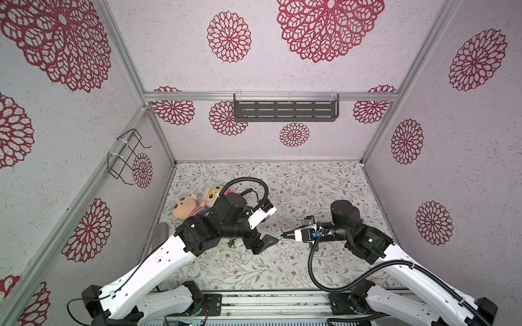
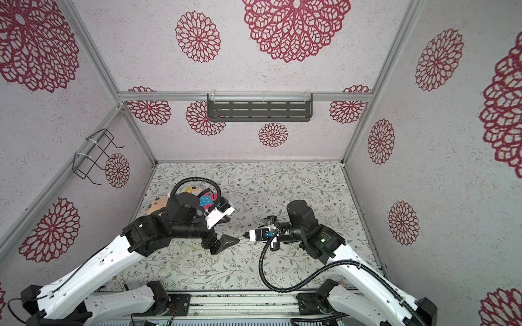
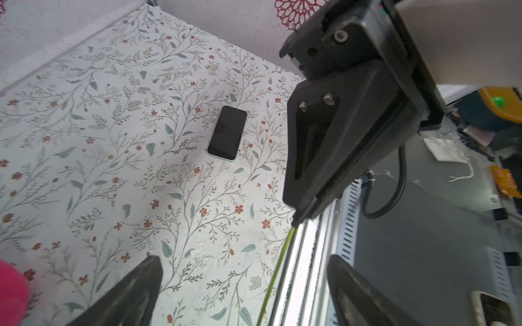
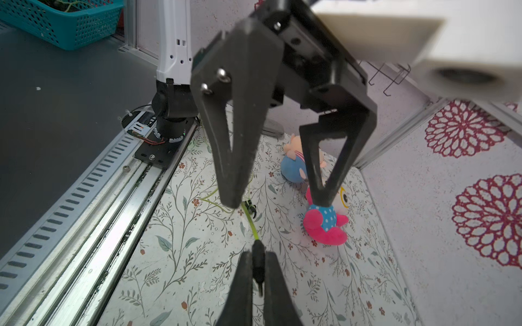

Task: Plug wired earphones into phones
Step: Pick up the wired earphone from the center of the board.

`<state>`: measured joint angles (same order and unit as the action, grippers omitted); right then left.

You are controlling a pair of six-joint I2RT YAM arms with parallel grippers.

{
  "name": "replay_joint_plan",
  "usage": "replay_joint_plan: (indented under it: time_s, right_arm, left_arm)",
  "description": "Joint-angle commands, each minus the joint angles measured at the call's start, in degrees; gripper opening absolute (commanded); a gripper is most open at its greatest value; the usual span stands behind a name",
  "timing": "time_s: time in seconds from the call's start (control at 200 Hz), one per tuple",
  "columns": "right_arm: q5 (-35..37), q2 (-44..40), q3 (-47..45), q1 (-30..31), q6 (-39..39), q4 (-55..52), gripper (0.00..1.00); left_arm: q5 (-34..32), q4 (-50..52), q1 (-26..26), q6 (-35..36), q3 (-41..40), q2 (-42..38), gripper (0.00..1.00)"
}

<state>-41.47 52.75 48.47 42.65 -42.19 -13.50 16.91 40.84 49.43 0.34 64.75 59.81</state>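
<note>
Left gripper (image 4: 278,200): jaws spread wide, empty. Small black-and-white earbuds (image 1: 232,242) sit at its 9 o'clock. The thin pale yellow-green earphone cable (image 4: 250,223) is light and limp, so expect drag. Right gripper (image 4: 259,255), at 3 o'clock, is clenched on the tiny dark plug (image 4: 258,271); hold its stiff barrel. The flat glossy black phone (image 3: 227,132) lies well apart, around 2 o'clock, and looks slippery, so you should brace it.

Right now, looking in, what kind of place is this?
Probably a robot test booth, not a home: flowered paper walls on a metal frame, left arm and right arm fixed to a rail, toys as props.

Pink plush (image 4: 327,237) beside, perhaps touching, blue plush (image 4: 293,170).
</note>
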Motion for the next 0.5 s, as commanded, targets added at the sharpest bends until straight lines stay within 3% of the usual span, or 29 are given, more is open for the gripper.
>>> replay_joint_plan:
  time_s: [0.0, 0.175, 0.495]
  right_arm:
    - [4.10, -1.68, -0.93, 0.39, 8.47, 2.78, 0.00]
    - [2.50, -3.24, -0.94, 0.39, 14.03, 2.43, 0.00]
    - [0.96, -6.52, -2.93, 0.59, 14.46, 2.97, 0.00]
  left_arm:
    - [-7.08, -10.01, 3.35, 7.97, -5.22, -3.20, 0.84]
    - [-10.62, -14.93, 9.30, 19.56, -8.64, -4.40, 0.58]
    - [-12.87, -14.57, 10.30, 22.22, -4.40, 0.33, 0.42]
